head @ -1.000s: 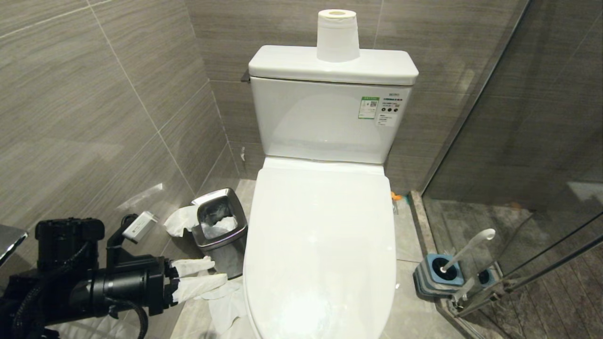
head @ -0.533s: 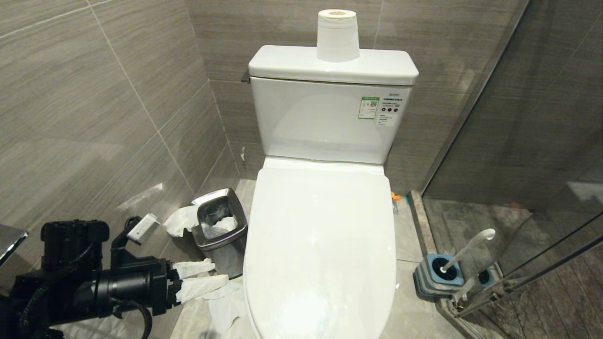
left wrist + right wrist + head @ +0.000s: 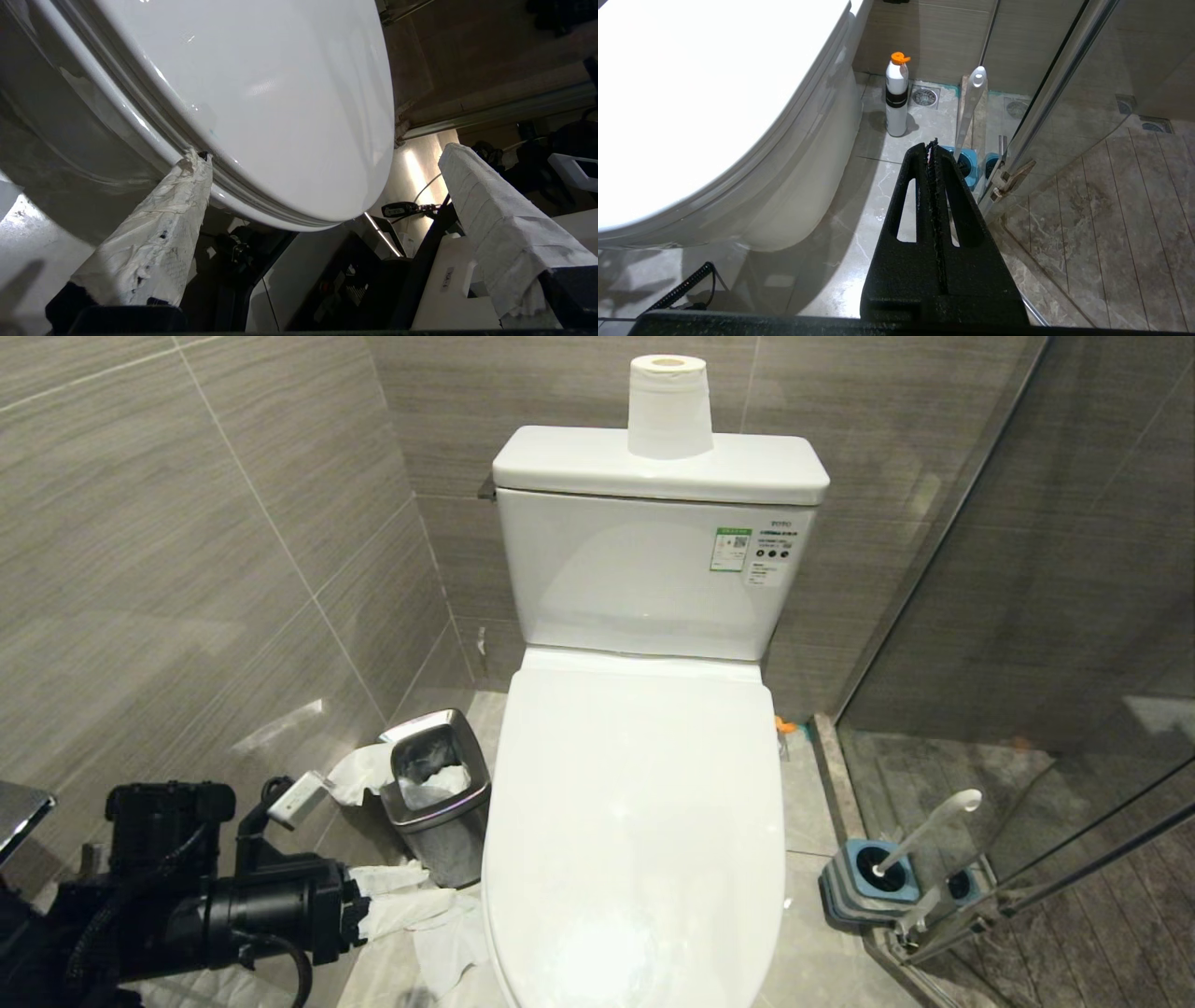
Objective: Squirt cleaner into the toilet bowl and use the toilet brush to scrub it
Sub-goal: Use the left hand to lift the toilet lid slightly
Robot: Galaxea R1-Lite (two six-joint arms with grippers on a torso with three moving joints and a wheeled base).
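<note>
Head view puts the toilet bowl (image 3: 635,821) at the centre, its white lid shut flat. At about eight o'clock from it the left pincer (image 3: 415,893) reaches level toward the lid's side edge, its paper-wrapped fingers (image 3: 401,907) spread wide with nothing between them. In the left wrist view one wrapped fingertip (image 3: 194,161) is still short of the seam under the lid's rim while the other finger (image 3: 486,210) stands well clear of the bowl. A small steel bin (image 3: 437,784) stuffed with tissue stands at nine o'clock of the toilet, just beyond the pincer. A roll of toilet paper (image 3: 668,406) sits on the cistern at twelve o'clock. The toilet brush (image 3: 924,829) leans in its blue holder (image 3: 868,882) at four o'clock. In the right wrist view the right pincer (image 3: 932,145) hangs over the floor with its black fingers pressed together, and the cleaner (image 3: 896,95) stands upright on the tiles between toilet and brush.
</note>
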